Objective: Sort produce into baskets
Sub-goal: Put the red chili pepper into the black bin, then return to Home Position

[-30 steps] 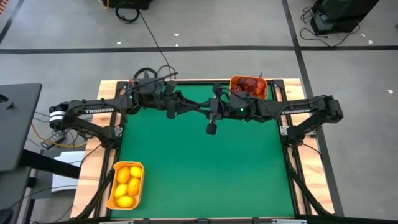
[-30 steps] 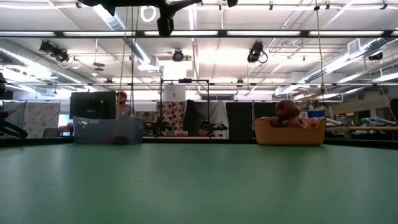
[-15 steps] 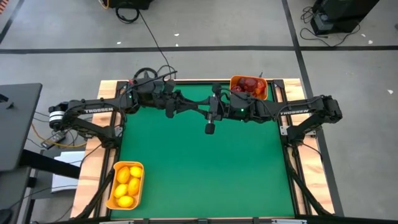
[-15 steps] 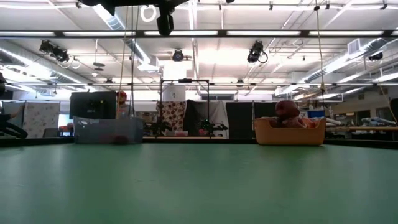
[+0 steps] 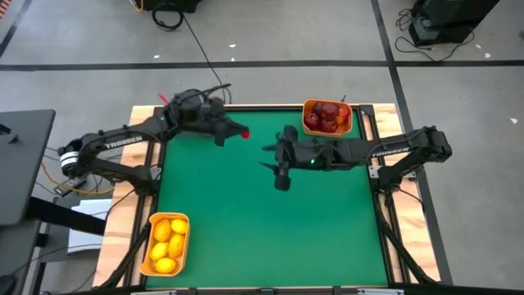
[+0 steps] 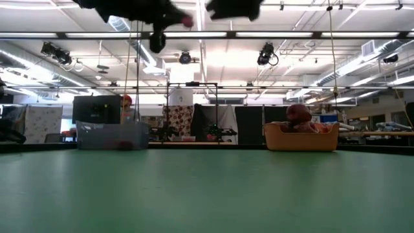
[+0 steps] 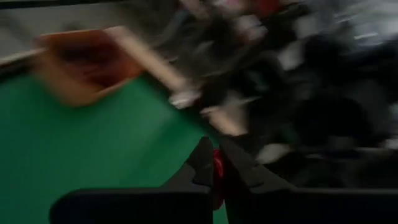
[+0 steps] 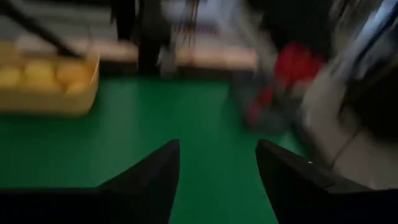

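Observation:
My left gripper (image 5: 240,133) hangs high over the far left part of the green table (image 5: 262,221), shut on a small bright red bit (image 5: 245,133). The bit also shows in the low view as a bright red bit (image 6: 186,21). My right gripper (image 5: 273,159) hangs a short way to its right, open, with nothing between its fingers (image 8: 149,174). An orange bin (image 5: 327,116) of dark red and red-orange fruits stands at the far right. Another orange bin (image 5: 166,243) of yellow lemons stands at the near left. The dark grey tray (image 6: 113,136) stands at the far left. My left gripper pinches the small red bit (image 7: 217,163) between its two fingertips. The fingers lie nearly level and point toward the table's right. The bit is lifted clear, high above the table.
The wooden frame (image 5: 123,213) borders the green surface, whose middle and near right hold nothing. Cables (image 5: 205,90) lie behind the far left corner.
The two grippers were close together over the far middle. My left gripper has shut on the red bit and swung toward the far left. My right gripper has opened, let go and drawn back toward the near edge, tipping downward.

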### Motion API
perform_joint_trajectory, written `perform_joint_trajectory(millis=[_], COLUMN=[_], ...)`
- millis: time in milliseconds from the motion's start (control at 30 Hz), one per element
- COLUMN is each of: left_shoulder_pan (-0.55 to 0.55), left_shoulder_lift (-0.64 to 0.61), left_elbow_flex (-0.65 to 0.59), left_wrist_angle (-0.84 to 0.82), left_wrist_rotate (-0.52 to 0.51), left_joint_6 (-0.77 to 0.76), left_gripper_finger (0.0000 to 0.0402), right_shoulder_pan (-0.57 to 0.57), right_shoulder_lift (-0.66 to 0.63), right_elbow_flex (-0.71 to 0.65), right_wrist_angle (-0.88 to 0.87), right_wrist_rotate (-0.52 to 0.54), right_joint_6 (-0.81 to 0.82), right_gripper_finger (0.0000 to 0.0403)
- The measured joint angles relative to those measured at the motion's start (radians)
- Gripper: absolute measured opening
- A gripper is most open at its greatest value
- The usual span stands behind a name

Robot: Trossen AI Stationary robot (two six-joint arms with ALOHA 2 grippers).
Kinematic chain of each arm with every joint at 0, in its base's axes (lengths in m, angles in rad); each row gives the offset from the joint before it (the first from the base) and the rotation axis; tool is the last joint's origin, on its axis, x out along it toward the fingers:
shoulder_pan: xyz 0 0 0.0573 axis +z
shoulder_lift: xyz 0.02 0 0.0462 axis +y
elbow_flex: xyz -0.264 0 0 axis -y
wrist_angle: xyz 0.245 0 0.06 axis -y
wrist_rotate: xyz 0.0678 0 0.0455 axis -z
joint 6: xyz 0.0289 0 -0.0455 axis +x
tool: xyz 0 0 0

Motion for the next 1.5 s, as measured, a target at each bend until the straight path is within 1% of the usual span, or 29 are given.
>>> perform_joint_trajectory(millis=[100,200,300,367,467,533,600,700,800,867,1000,1067,1133,1200,1267,1333,1433,1500], left_shoulder_pan=[0.063,0.120,0.159,0.186,0.245,0.290,0.337,0.388,0.412,0.430,0.474,0.488,0.495,0.496,0.490,0.483,0.477,0.477], left_shoulder_lift=[-0.038,-0.079,-0.115,-0.154,-0.217,-0.239,-0.241,-0.228,-0.212,-0.205,-0.190,-0.190,-0.197,-0.217,-0.250,-0.298,-0.389,-0.456], left_elbow_flex=[-0.002,0.000,-0.018,-0.072,-0.183,-0.257,-0.318,-0.371,-0.379,-0.379,-0.379,-0.379,-0.371,-0.344,-0.299,-0.249,-0.192,-0.168], left_wrist_angle=[-0.204,-0.361,-0.522,-0.560,-0.516,-0.464,-0.405,-0.311,-0.261,-0.249,-0.244,-0.241,-0.248,-0.249,-0.253,-0.290,-0.303,-0.300], left_wrist_rotate=[-0.107,-0.258,-0.395,-0.453,-0.482,-0.488,-0.491,-0.484,-0.478,-0.500,-0.542,-0.539,-0.488,-0.384,-0.285,-0.283,-0.323,-0.301], left_joint_6=[0.129,0.274,0.346,0.350,0.347,0.349,0.312,0.240,0.245,0.270,0.291,0.278,0.277,0.299,0.307,0.306,0.358,0.371], left_gripper_finger=[0.0012,0.0013,0.0016,0.0018,0.0019,0.0020,0.0025,0.0054,0.0108,0.0152,0.0236,0.0267,0.0283,0.0284,0.0274,0.0253,0.0214,0.0187], right_shoulder_pan=[0.007,0.006,0.006,0.004,0.008,0.017,0.024,0.029,0.027,0.024,0.007,-0.002,-0.011,-0.016,-0.019,-0.020,-0.021,-0.021], right_shoulder_lift=[0.002,0.001,-0.004,-0.004,-0.004,-0.004,-0.004,-0.004,-0.004,-0.004,-0.004,-0.004,-0.004,-0.005,-0.014,-0.034,-0.087,-0.130], right_elbow_flex=[-0.010,-0.066,-0.133,-0.175,-0.238,-0.265,-0.290,-0.305,-0.305,-0.305,-0.305,-0.305,-0.305,-0.305,-0.305,-0.305,-0.305,-0.305], right_wrist_angle=[-0.132,-0.170,-0.157,-0.125,-0.046,0.010,0.061,0.105,0.106,0.105,0.104,0.101,0.098,0.099,0.099,0.105,0.134,0.148], right_wrist_rotate=[-0.021,-0.059,-0.168,-0.219,-0.251,-0.250,-0.254,-0.255,-0.272,-0.275,-0.264,-0.245,-0.230,-0.228,-0.227,-0.226,-0.226,-0.225], right_joint_6=[0.141,0.229,0.295,0.357,0.425,0.461,0.477,0.461,0.436,0.423,0.454,0.480,0.525,0.550,0.548,0.542,0.498,0.457], right_gripper_finger=[0.0234,0.0235,0.0232,0.0230,0.0229,0.0228,0.0227,0.0227,0.0228,0.0226,0.0211,0.0198,0.0181,0.0158,0.0125,0.0084,0.0020,0.0011])
